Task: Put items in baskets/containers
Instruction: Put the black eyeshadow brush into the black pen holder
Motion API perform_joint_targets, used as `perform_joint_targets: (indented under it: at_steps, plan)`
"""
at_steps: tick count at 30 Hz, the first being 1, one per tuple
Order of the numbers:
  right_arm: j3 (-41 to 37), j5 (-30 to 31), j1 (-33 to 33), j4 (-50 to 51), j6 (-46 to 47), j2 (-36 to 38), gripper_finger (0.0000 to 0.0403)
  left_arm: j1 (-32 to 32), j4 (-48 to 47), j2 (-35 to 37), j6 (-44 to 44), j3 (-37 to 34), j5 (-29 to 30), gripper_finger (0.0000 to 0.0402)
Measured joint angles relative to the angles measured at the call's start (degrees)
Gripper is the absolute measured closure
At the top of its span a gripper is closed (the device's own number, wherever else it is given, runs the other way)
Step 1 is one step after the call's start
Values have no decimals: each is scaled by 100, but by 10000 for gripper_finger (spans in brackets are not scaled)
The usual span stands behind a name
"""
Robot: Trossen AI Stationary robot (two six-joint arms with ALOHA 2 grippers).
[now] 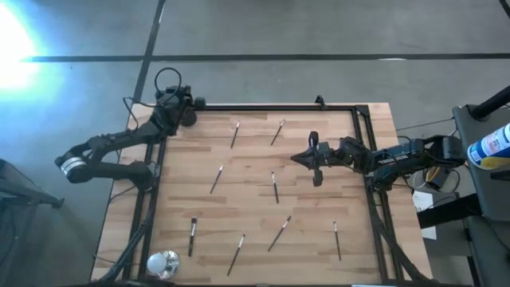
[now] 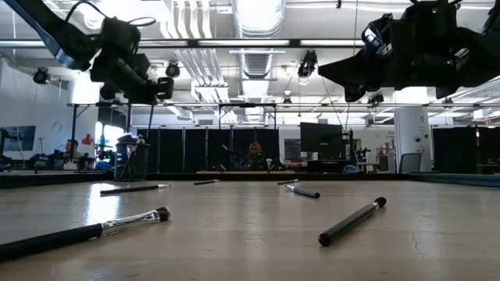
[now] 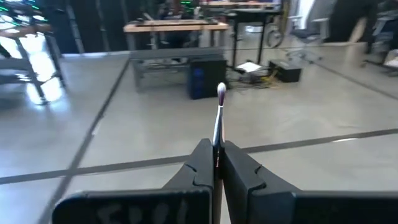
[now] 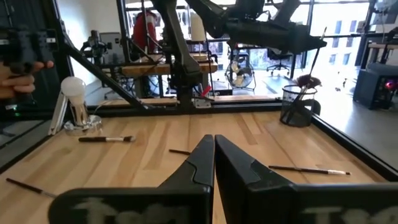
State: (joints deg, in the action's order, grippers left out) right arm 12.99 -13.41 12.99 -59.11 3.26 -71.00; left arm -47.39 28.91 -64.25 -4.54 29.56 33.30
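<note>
Nearest the low camera, brushes [image 2: 82,231] lie scattered across the table [image 1: 319,239]. Our left gripper [image 3: 217,163], clamped on one brush [image 3: 219,115], hangs above the cup [image 4: 297,106] at the far-left corner, presumably for insertion. Our right gripper [image 4: 214,158] hovers mid-table, fingers together and empty.

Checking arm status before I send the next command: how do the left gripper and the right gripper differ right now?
The left gripper is shut on a makeup brush whose bristle tip sticks out past its fingers; the right gripper is shut with nothing between its fingers. The left gripper sits at the table's far left corner by the black cup; the right gripper is over the right-middle of the table. Both are raised off the surface.
</note>
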Motion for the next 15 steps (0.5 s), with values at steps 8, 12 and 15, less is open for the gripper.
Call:
perform_joint_targets:
  at_steps: [8,12,15]
  plan:
    - [-28,-2,0,15,-91,0,394,-105,-186,0,183,-137,636,392]
    - [-28,-2,1,15,-99,0,394,-357,-199,-17,-62,-303,667,392]
    - [-30,-2,1,15,-98,0,394,-472,-157,-110,-197,-358,451,392]
